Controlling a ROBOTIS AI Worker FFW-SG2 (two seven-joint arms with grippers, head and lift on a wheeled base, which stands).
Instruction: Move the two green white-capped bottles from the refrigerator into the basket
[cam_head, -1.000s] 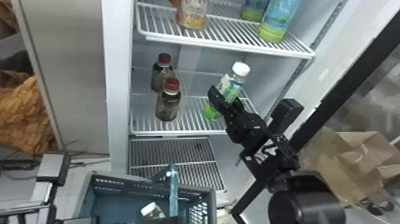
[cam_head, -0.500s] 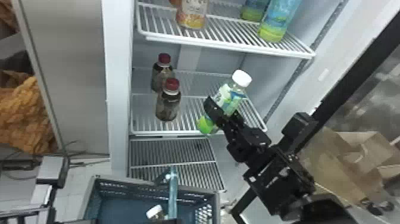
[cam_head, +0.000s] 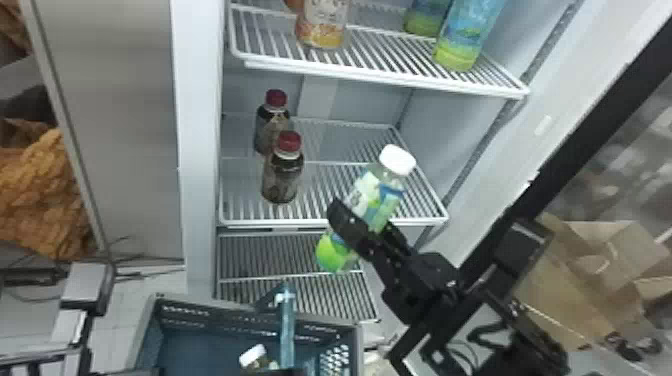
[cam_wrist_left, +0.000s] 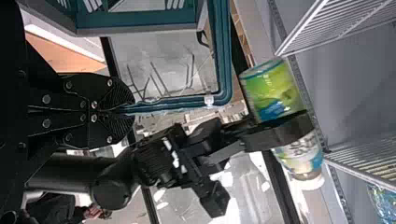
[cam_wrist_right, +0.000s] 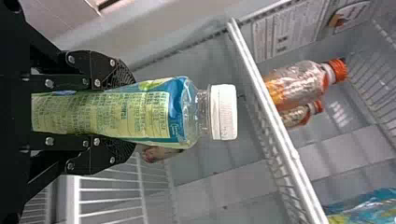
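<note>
Roughly, the refrigerator (cam_head: 200, 150) takes up the centre of the head view, with the teal-walled basket (cam_head: 210, 315) low before it. Its upper shelf (cam_head: 390, 80) bears an orange-labelled bottle (cam_head: 322, 22) and two blue-green ones. On the middle shelf (cam_head: 320, 185), left of the task's bottle, are a red-capped dark bottle (cam_head: 283, 175) and, just behind it, another (cam_head: 272, 125). The basket's handle (cam_head: 287, 325) stands up over the basket, where a white-capped bottle (cam_head: 253, 356) already lies; the left gripper (cam_head: 287, 372) has its fingers pinched together on that handle.

The green bottle (cam_head: 377, 200) is at the middle shelf's front edge in the head view, gripped around its body by the right gripper (cam_head: 370, 230), whose fingers are parted by just its girth. Its long axis leans: cap end up and to the right, base down and to the left.

A yellow-green label with blue and white areas and small print wraps it, below a clear neck and a ribbed white cap (cam_head: 397, 160).
</note>
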